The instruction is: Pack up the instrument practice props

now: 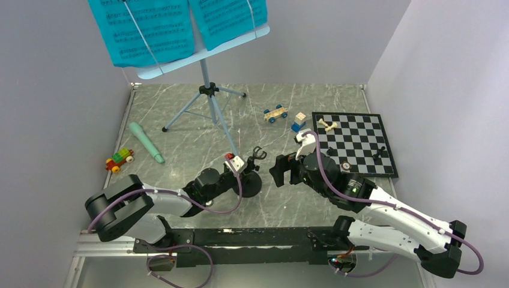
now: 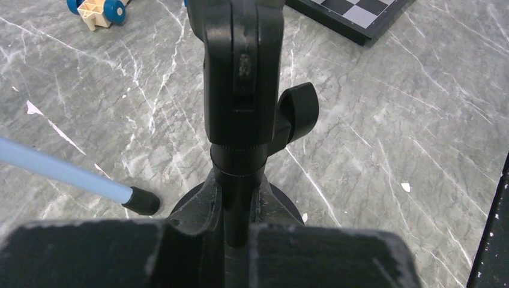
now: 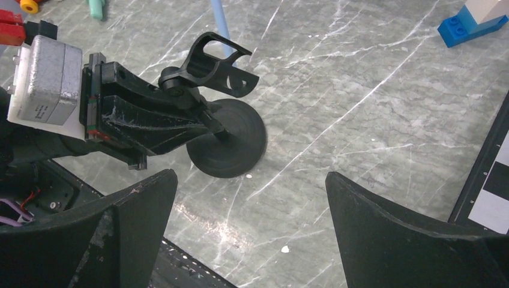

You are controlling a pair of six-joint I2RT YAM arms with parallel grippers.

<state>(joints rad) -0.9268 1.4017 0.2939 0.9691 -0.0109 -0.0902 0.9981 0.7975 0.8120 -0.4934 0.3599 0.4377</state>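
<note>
Black plastic on black: the left end effector (image 2: 235, 203) has its two fingers pressed on the thin stem of the microphone stand (image 3: 231, 144), just above the round base, near the centre of the overhead view. The right end effector (image 3: 247, 180) is spread wide and holds nothing; it hangs just beside the stand, on its right.

I judge the stand to be stiff and bottom-heavy. The base should carry most of the weight, so the stem near it is a good place to hold. The clip (image 3: 217, 57) on top sits on a knob joint and may swivel if it is taken there.

The mint-green microphone (image 1: 146, 142) lies on the worktop (image 1: 282, 108) at the middle left, well apart. It looks smooth and round, so it may roll. The music stand (image 1: 207, 90) is at the upper centre, with its turquoise sheets (image 1: 144, 30) on the tray; these are probably light and floppy. The printed notes are too small to read, and I see no brand.
</note>
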